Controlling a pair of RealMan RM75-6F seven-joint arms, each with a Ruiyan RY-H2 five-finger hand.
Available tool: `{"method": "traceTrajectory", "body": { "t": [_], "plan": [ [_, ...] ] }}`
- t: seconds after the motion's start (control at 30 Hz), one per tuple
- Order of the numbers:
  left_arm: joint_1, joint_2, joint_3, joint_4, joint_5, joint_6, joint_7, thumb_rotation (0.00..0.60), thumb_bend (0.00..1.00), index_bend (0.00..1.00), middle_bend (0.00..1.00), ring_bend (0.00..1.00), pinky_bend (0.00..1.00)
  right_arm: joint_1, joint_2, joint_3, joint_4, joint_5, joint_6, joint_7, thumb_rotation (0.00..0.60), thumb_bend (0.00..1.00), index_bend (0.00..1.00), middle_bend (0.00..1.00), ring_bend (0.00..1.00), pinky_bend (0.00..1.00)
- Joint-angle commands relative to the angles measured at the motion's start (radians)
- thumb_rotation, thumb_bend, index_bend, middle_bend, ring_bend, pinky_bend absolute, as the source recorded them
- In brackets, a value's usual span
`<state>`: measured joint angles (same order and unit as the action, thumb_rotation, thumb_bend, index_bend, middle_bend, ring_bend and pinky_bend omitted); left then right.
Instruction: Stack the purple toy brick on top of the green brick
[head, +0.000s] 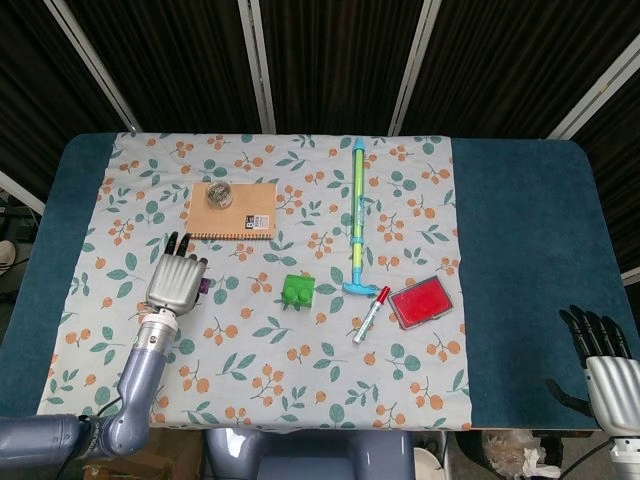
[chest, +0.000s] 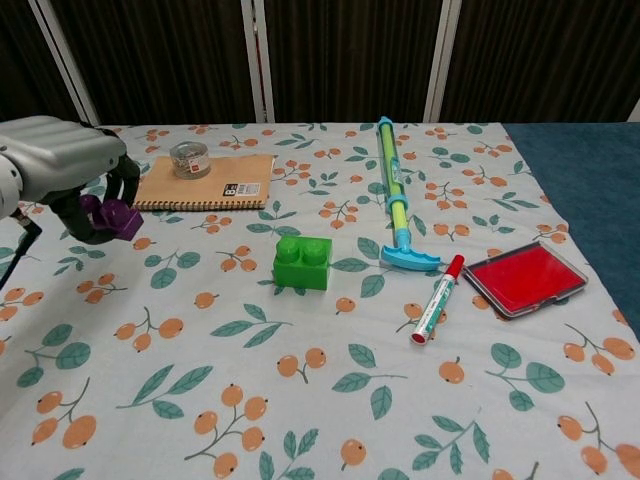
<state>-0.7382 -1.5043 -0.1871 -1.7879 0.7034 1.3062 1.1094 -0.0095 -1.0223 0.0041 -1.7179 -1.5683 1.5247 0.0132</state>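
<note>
My left hand (chest: 62, 165) grips the purple toy brick (chest: 108, 214) under its curled fingers and holds it lifted above the cloth, left of the notebook. In the head view the left hand (head: 174, 281) hides most of the purple brick (head: 205, 287); only a sliver shows at its right side. The green brick (chest: 302, 261) (head: 297, 290) sits upright on the floral cloth near the middle, well to the right of the left hand. My right hand (head: 603, 358) stays at the table's near right corner, fingers apart, holding nothing.
A brown notebook (chest: 207, 181) with a clear round tub on it lies behind the left hand. A green-blue toy pump (chest: 394, 195), a red marker (chest: 437, 298) and a red case (chest: 523, 277) lie right of the green brick.
</note>
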Motion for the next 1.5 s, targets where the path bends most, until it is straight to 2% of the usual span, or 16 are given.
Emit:
{"method": "traceTrajectory", "body": {
  "t": [0.03,0.2,0.47,0.67,1.0,1.5],
  "plan": [
    [-0.031,-0.051,-0.056,-0.016,-0.035,0.078,0.029,0.600,0.39,0.52,0.48,0.09,0.00,0.001,-0.001,0.001,0.001,0.002,-0.002,0.000,0.600,0.22,0.00,0.06,0.00,0.00],
    [-0.065,-0.139,-0.093,0.007,-0.022,0.184,0.057,0.600,0.38,0.52,0.49,0.09,0.00,0.004,-0.001,0.002,0.003,0.004,-0.007,0.005,0.600,0.22,0.00,0.06,0.00,0.00],
    [-0.096,-0.291,-0.110,0.068,0.003,0.292,0.071,0.600,0.38,0.52,0.49,0.10,0.00,0.008,0.001,0.002,0.003,0.000,-0.011,0.013,0.600,0.22,0.00,0.06,0.00,0.00],
    [-0.132,-0.360,-0.134,0.089,-0.035,0.294,0.126,0.600,0.38,0.53,0.50,0.10,0.00,0.011,0.000,0.003,0.007,0.005,-0.016,0.016,0.600,0.22,0.00,0.06,0.00,0.00],
    [-0.183,-0.405,-0.191,0.115,-0.107,0.297,0.209,0.600,0.38,0.53,0.50,0.10,0.00,0.011,-0.001,0.002,0.008,0.004,-0.016,0.016,0.600,0.22,0.00,0.06,0.00,0.00],
    [-0.224,-0.489,-0.173,0.238,-0.086,0.222,0.162,0.600,0.38,0.53,0.50,0.10,0.00,0.016,-0.004,0.007,0.012,0.018,-0.025,0.015,0.600,0.22,0.00,0.06,0.00,0.00]
  ]
}}
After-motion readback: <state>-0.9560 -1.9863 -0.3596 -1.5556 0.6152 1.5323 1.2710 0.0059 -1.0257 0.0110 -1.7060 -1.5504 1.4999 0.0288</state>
